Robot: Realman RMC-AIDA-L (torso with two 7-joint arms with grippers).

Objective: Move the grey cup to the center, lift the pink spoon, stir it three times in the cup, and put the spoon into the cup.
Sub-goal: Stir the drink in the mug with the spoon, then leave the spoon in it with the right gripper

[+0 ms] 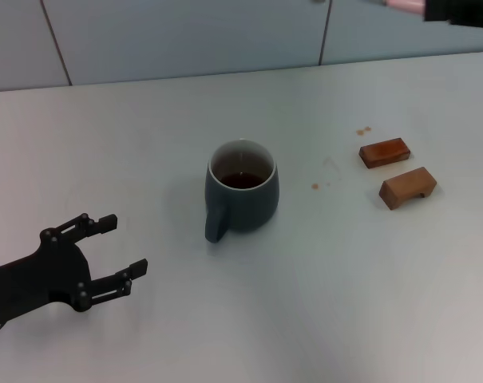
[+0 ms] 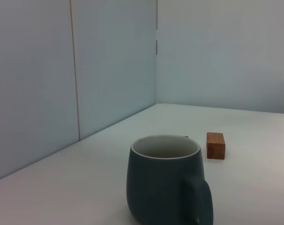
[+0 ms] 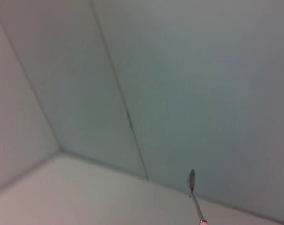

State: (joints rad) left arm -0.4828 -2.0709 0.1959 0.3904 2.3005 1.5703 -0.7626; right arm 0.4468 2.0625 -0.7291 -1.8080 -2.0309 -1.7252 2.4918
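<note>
The grey cup [image 1: 241, 199] stands upright in the middle of the table, handle toward me, with brown liquid inside. It also fills the lower part of the left wrist view [image 2: 163, 187]. My left gripper [image 1: 128, 243] is open and empty, low at the table's left, apart from the cup and pointing at it. My right gripper [image 1: 437, 8] shows only as a dark patch at the far right top edge, holding the pink spoon [image 1: 405, 6] in the air. The spoon's metal bowl and neck [image 3: 193, 192] show in the right wrist view against the wall.
Two brown wooden blocks [image 1: 384, 152] [image 1: 407, 187] lie on the table to the right of the cup; one shows behind the cup in the left wrist view [image 2: 216, 145]. Small brown spots [image 1: 363, 130] mark the table near them. Wall panels [image 1: 185, 36] close off the back.
</note>
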